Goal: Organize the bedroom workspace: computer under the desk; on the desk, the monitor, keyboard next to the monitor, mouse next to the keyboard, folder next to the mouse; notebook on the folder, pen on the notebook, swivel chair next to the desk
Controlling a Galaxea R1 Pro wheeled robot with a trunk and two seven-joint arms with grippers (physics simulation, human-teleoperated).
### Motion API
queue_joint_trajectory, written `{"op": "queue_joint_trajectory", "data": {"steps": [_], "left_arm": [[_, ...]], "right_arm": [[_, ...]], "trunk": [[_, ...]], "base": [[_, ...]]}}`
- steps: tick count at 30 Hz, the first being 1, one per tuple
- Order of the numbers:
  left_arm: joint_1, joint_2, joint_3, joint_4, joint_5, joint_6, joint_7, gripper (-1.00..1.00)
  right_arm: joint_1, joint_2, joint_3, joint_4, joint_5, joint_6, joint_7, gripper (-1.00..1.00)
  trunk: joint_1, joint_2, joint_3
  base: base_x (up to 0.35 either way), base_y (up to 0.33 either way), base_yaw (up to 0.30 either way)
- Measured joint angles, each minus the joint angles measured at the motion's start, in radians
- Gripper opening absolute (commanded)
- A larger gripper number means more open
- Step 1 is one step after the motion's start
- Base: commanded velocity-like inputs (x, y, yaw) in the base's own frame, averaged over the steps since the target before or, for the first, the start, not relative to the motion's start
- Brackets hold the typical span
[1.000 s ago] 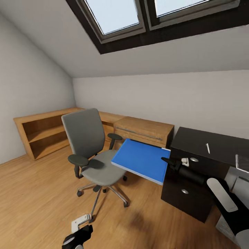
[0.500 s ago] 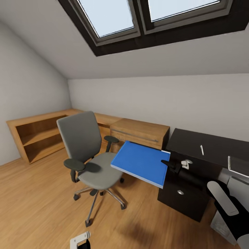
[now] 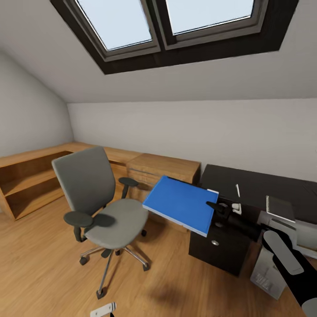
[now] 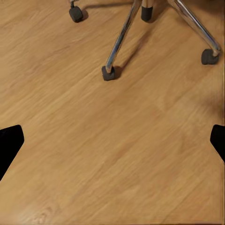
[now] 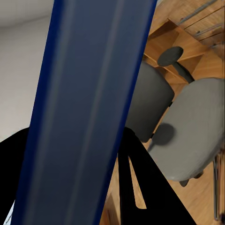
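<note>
My right gripper (image 3: pixel 213 205) is shut on the right edge of the bright blue folder (image 3: pixel 179 203), holding it flat in the air between the swivel chair (image 3: pixel 103 207) and the black desk (image 3: pixel 257 185). The right wrist view shows the folder's edge (image 5: pixel 89 103) clamped between black fingers (image 5: pixel 140 187). The grey chair seat is bare. On the desk lie the white pen (image 3: pixel 237 190) and the grey notebook (image 3: pixel 280 208). The light grey computer (image 3: pixel 267 276) stands on the floor under the desk. My left gripper (image 4: pixel 112 138) hangs open over the wood floor near the chair's chrome base (image 4: pixel 123 35).
A light wood cabinet (image 3: pixel 165 169) stands against the back wall behind the folder, with open wood shelves (image 3: pixel 24 180) along the left wall. The desk's dark drawers (image 3: pixel 218 246) face the chair. A sloped ceiling with skylights (image 3: pixel 171 22) hangs overhead.
The whole view has swung right and up: chair and cabinet slid left in the picture and more of the desk shows. The folder stays in my right gripper. My left gripper dropped below the frame.
</note>
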Motion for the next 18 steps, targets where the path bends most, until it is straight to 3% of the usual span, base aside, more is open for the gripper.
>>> {"op": "queue_joint_trajectory", "data": {"steps": [11, 18], "left_arm": [[0.0, -0.018, 0.0, 0.045, -0.006, -0.014, 0.0, 1.0], [0.0, -0.018, 0.0, 0.054, -0.057, -0.106, -0.014, 1.0]], "right_arm": [[0.001, 0.003, 0.001, 0.0, 0.003, -0.051, 0.001, -1.0], [0.004, 0.004, 0.001, 0.003, 0.008, -0.059, 0.0, -1.0]], "trunk": [[-0.042, 0.077, 0.043], [-0.069, 0.126, 0.071]], "base": [[0.0, 0.0, -0.238], [0.0, 0.0, -0.254]]}}
